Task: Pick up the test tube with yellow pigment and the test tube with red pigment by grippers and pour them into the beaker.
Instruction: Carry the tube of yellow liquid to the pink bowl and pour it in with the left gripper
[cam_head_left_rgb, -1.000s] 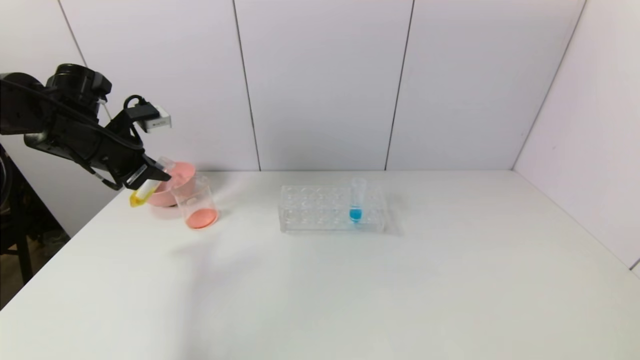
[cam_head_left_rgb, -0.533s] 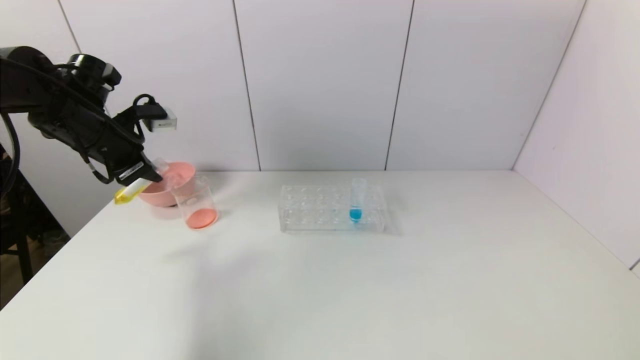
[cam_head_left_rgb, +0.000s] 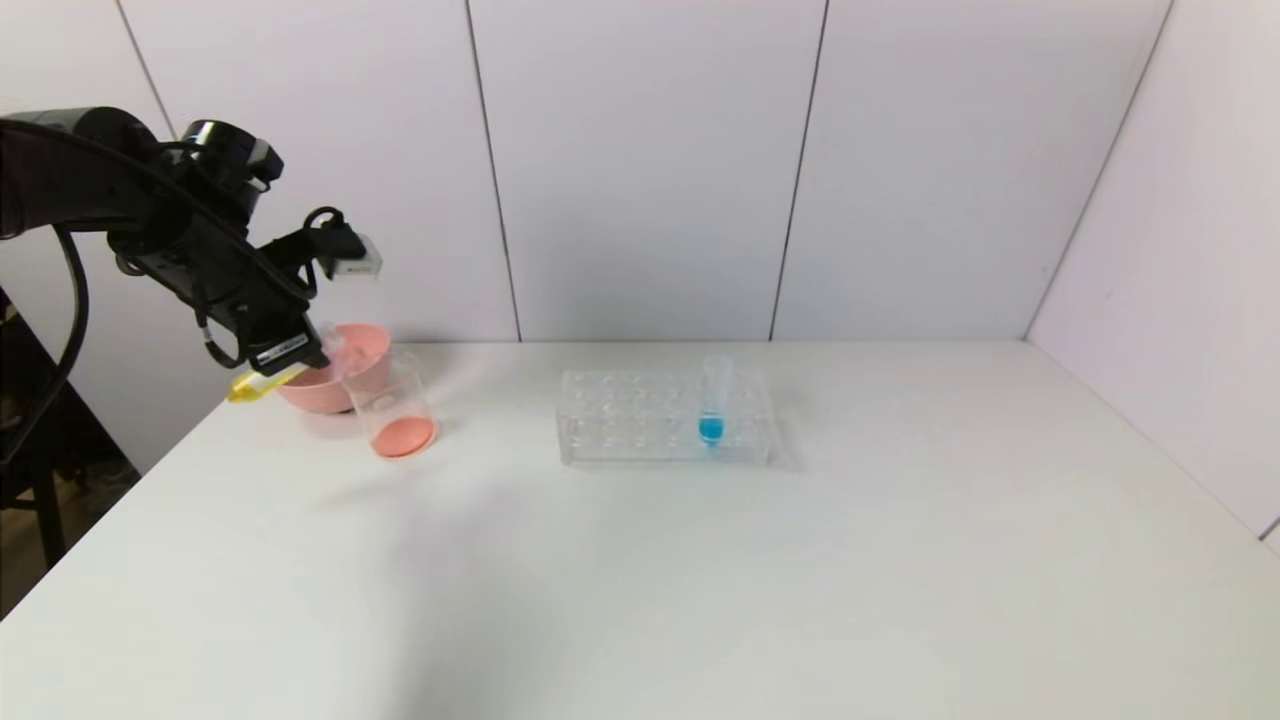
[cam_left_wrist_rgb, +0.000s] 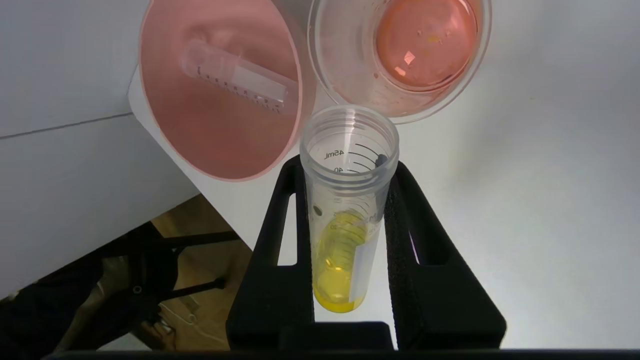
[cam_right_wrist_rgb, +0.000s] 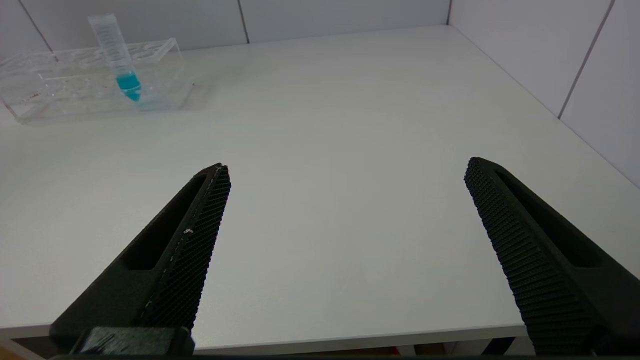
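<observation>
My left gripper (cam_head_left_rgb: 292, 352) is shut on the test tube with yellow pigment (cam_head_left_rgb: 248, 388), held tilted near level, yellow tip pointing left. In the left wrist view the gripper (cam_left_wrist_rgb: 346, 167) clamps the tube (cam_left_wrist_rgb: 345, 235); yellow liquid lies at its bottom, and its open mouth is close by the beaker's rim. The beaker (cam_head_left_rgb: 392, 402) (cam_left_wrist_rgb: 400, 55) holds red-orange liquid. No tube with a red tip shows; a clear empty tube (cam_left_wrist_rgb: 235, 77) lies in the pink bowl (cam_left_wrist_rgb: 220, 130). My right gripper (cam_right_wrist_rgb: 346, 167) is open and empty above the table's front edge.
The pink bowl (cam_head_left_rgb: 368, 346) stands touching the beaker at the table's far left corner. A clear rack (cam_head_left_rgb: 640, 420) (cam_right_wrist_rgb: 60, 90) in the middle back holds one upright blue-tipped tube (cam_head_left_rgb: 712, 405) (cam_right_wrist_rgb: 120, 57). Walls close the back and right.
My left gripper has moved right towards the beaker and turned. The yellow tube has tipped from steeply slanted to near level.
</observation>
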